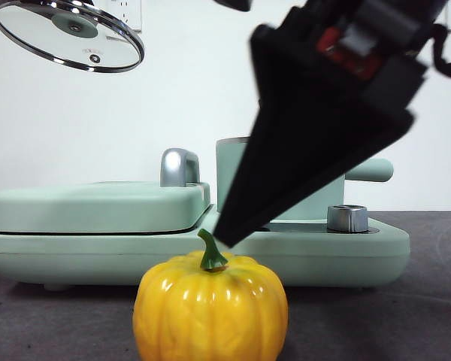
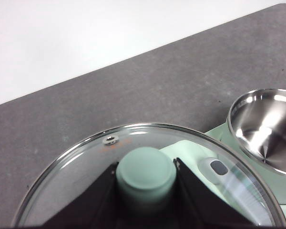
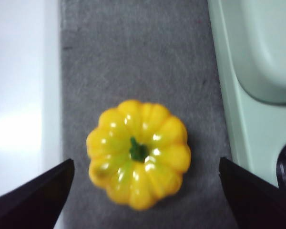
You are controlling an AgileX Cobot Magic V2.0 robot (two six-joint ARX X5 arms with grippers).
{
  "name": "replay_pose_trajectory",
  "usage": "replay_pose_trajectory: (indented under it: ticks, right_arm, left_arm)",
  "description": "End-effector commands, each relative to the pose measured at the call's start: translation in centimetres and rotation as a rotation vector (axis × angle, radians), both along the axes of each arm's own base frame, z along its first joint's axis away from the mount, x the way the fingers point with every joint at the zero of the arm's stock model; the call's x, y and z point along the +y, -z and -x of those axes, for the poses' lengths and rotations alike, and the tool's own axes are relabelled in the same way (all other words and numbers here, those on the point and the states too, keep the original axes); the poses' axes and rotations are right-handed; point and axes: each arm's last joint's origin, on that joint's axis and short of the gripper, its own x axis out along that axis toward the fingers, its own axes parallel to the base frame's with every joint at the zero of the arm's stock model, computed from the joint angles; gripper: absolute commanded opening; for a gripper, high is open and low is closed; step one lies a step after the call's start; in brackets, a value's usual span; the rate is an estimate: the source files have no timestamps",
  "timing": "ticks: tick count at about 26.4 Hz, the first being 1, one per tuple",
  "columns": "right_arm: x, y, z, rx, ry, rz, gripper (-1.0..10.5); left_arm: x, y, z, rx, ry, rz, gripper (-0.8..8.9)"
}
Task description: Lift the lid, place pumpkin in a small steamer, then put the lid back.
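The yellow-orange pumpkin with a green stem sits on the grey table in front of the cooker. My right gripper hangs open just above it, one jaw to each side, touching nothing. My left gripper is shut on the mint-green knob of the glass lid, which is held tilted high at the upper left in the front view. The small steamer stands uncovered on the cooker behind the right arm; its steel inside shows nothing in it.
A mint-green cooker base spans the table behind the pumpkin, with a flat griddle cover and chrome handle on its left half and a steel knob near the steamer. A white wall stands behind.
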Motion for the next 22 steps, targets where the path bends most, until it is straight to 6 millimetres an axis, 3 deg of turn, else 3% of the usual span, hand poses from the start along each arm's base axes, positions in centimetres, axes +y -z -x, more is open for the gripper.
replay_pose_trajectory:
  ticks: [1, 16, 20, 22]
  right_arm:
    - [0.9, 0.2, -0.3, 0.007, -0.002, -0.01, 4.8]
    - [2.0, 3.1, -0.9, 0.108, -0.005, 0.062, 4.9]
    - [2.1, 3.2, -0.8, 0.13, 0.021, 0.063, 3.6]
    - [2.1, 3.1, -0.8, 0.165, 0.03, 0.045, 3.6]
  left_arm:
    - [0.0, -1.1, 0.2, -0.064, 0.008, 0.011, 0.11]
    - [0.0, -1.1, 0.1, -0.068, 0.008, 0.012, 0.11]
    - [0.0, -1.1, 0.1, -0.068, 0.008, 0.012, 0.11]
    - [0.0, -1.1, 0.1, -0.068, 0.008, 0.012, 0.11]
